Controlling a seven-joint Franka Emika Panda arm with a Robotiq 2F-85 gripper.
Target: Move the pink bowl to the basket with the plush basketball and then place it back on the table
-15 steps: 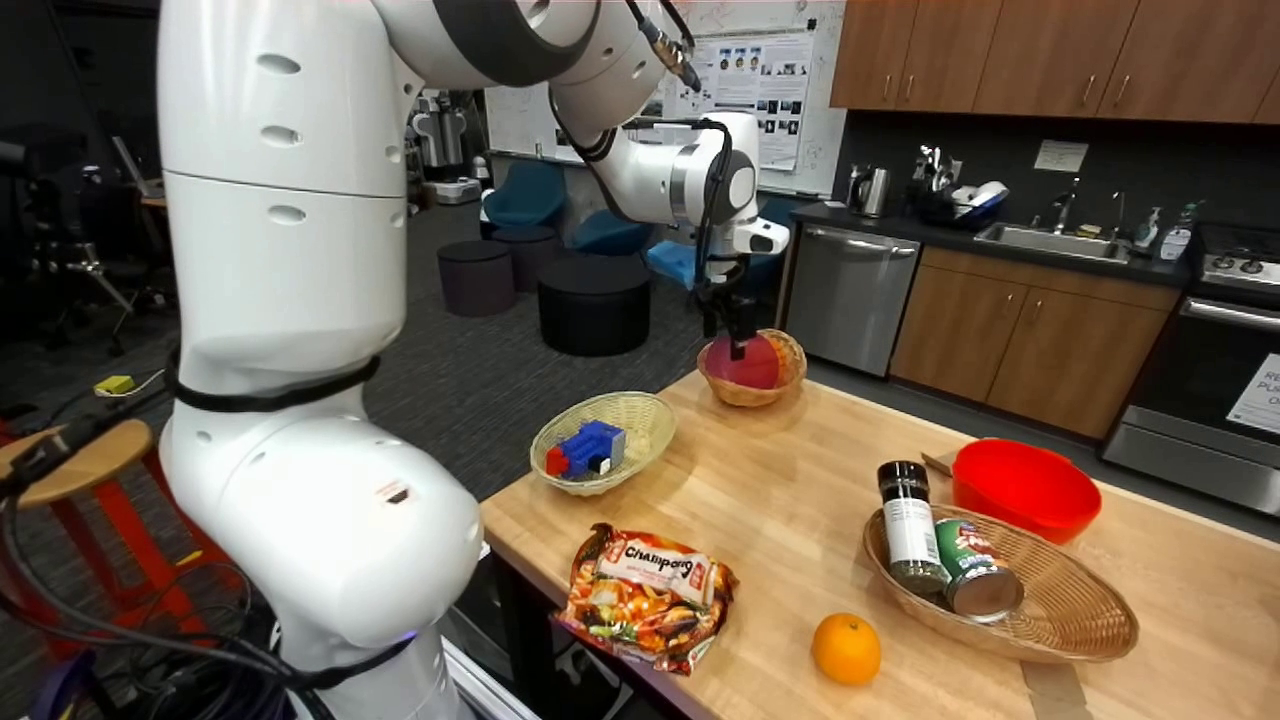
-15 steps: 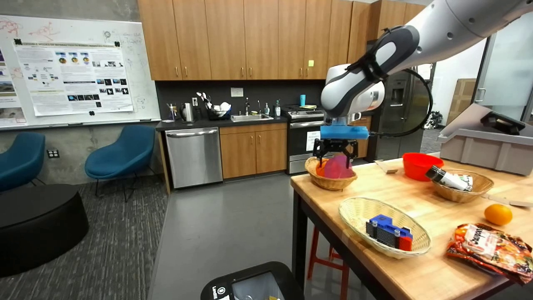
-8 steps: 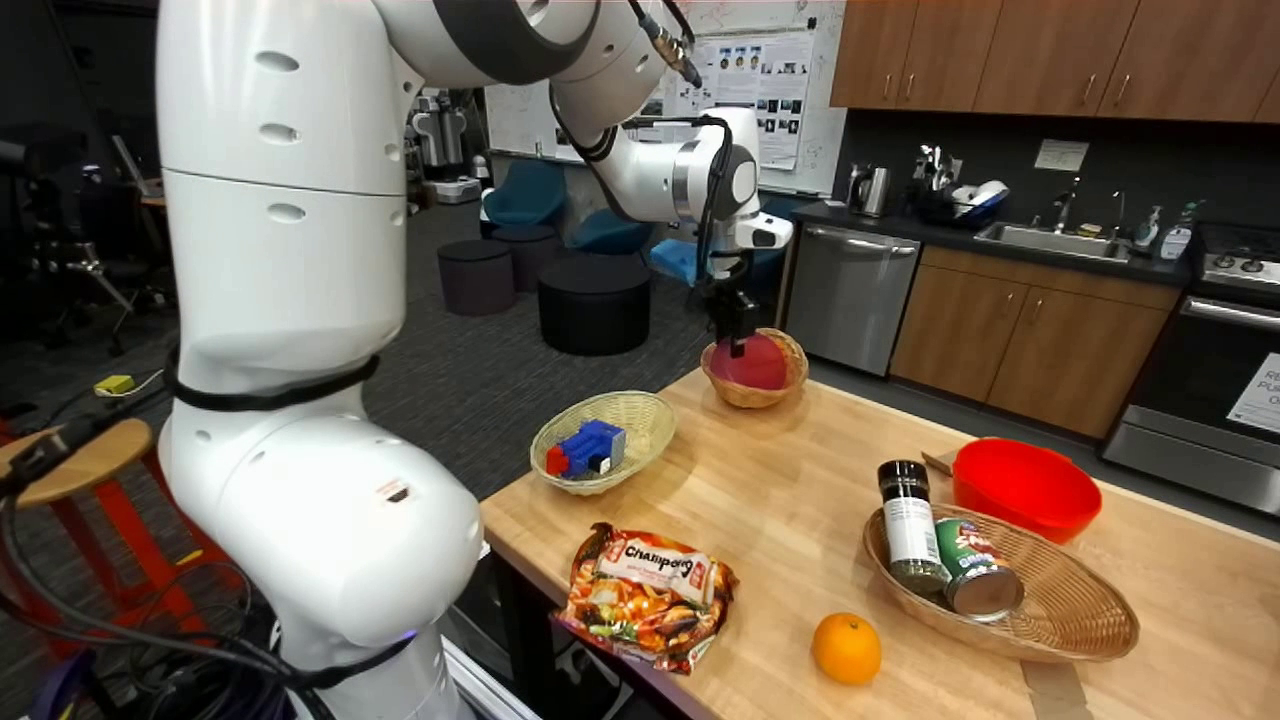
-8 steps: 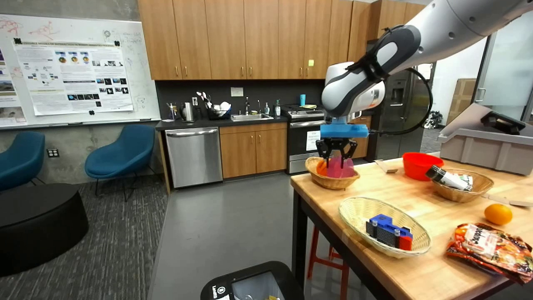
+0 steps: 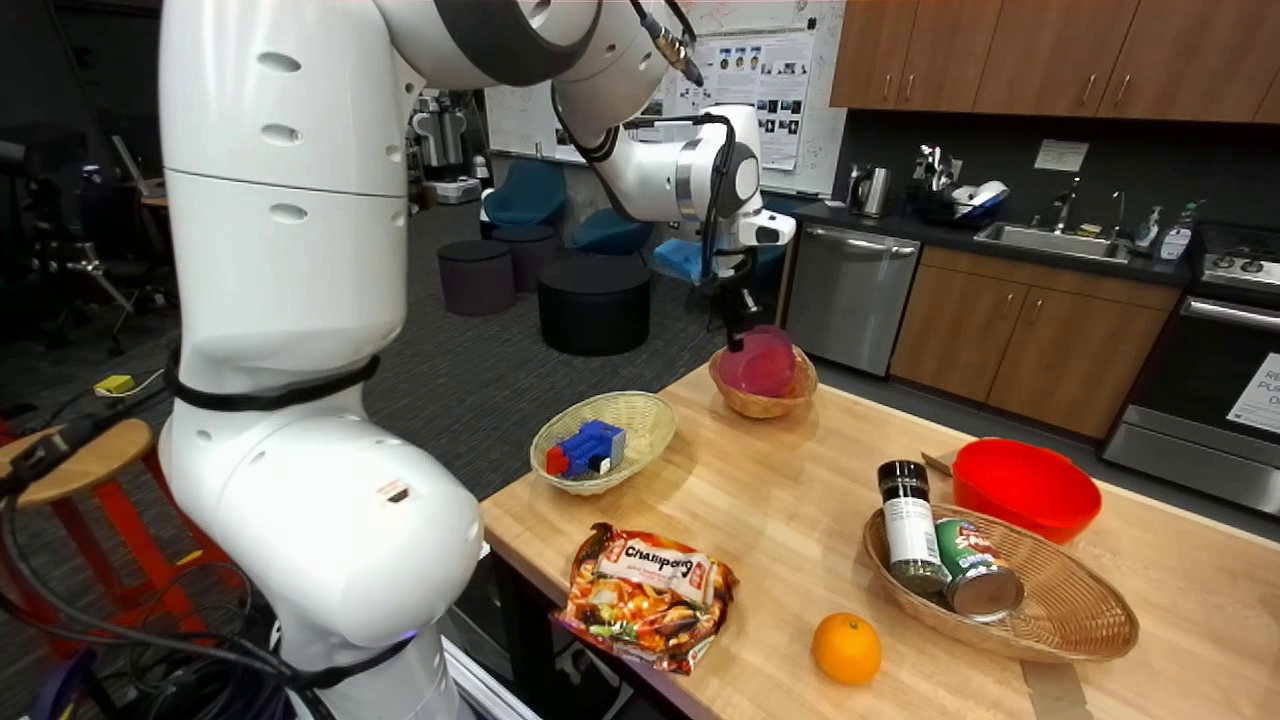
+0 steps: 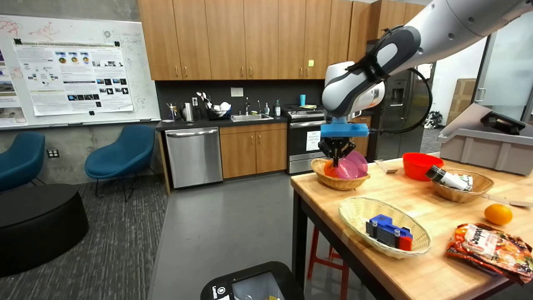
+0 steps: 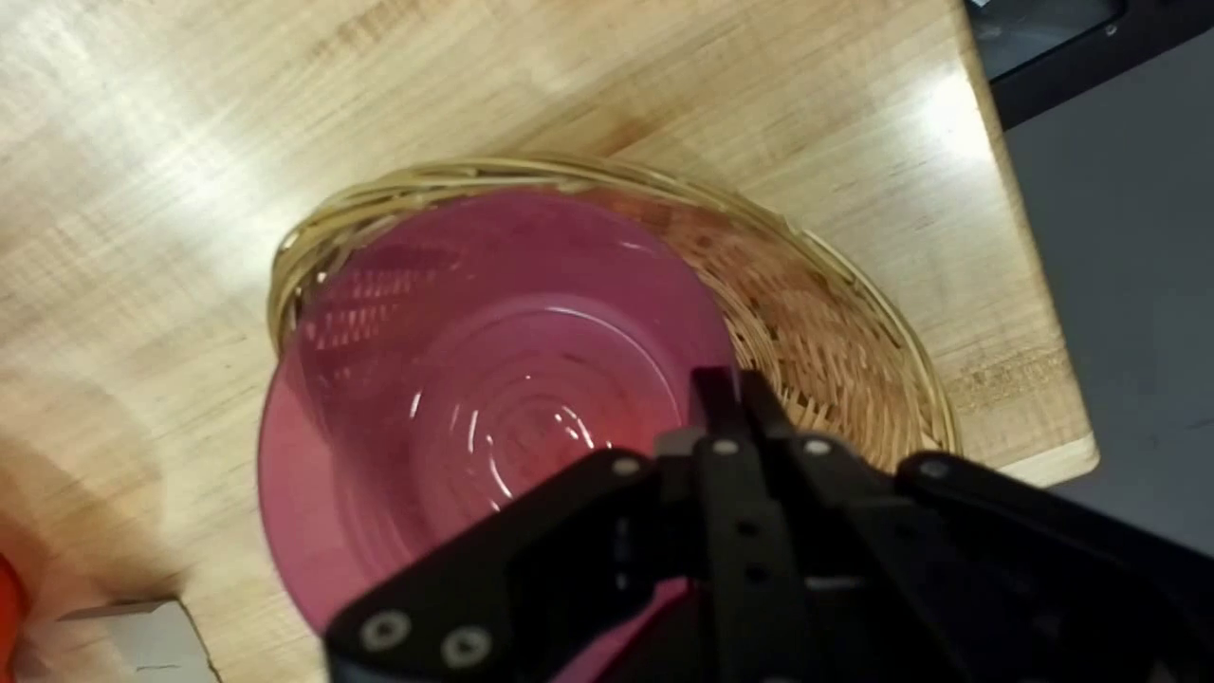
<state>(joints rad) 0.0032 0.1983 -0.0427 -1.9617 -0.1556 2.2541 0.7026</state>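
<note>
Fingers (image 7: 713,403) pinch the round magenta plastic bowl (image 7: 512,370) at its three o'clock in the wrist view; I see it tilted, partly inside the oval tan woven basket (image 7: 839,351). So one-sided a grip could slip.

Pink bowl (image 5: 757,362), tilted, in tan woven basket (image 5: 765,406); black gripper (image 5: 737,343), fingertips at the bowl's rim; on the same light-wood table (image 5: 800,490): pale basket (image 5: 652,435) with blue-and-red toy (image 5: 596,443); Champong packet (image 5: 650,597); orange (image 5: 846,649); oval basket (image 5: 1085,612) holding jar (image 5: 912,530) and can (image 5: 978,570); red bowl (image 5: 1025,490)
</note>
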